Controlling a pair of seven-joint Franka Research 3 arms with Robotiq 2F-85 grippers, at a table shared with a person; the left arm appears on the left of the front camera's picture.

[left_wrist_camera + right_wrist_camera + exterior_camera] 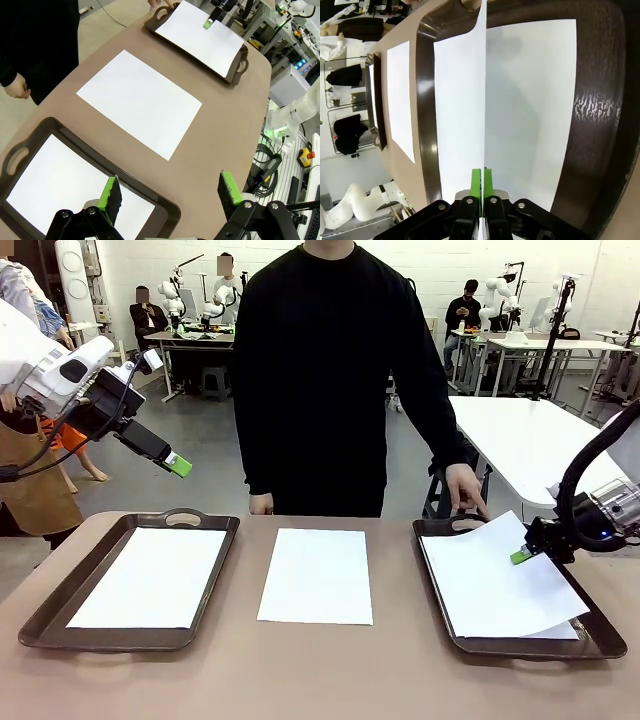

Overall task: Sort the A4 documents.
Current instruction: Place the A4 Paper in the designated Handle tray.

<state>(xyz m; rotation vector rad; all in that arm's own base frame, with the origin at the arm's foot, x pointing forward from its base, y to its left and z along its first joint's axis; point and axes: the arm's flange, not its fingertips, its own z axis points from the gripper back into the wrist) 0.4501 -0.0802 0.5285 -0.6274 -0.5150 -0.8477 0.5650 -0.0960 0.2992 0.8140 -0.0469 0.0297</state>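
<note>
A light brown desk (320,670) with rounded corners carries three things in a row. A dark brown handled tray (85,575) sits toward the robot's left, and a second tray (530,647) of the same kind toward its right. Between them, apart from both, one white sheet of paper (317,575) lies flat on the bare desk top.
</note>
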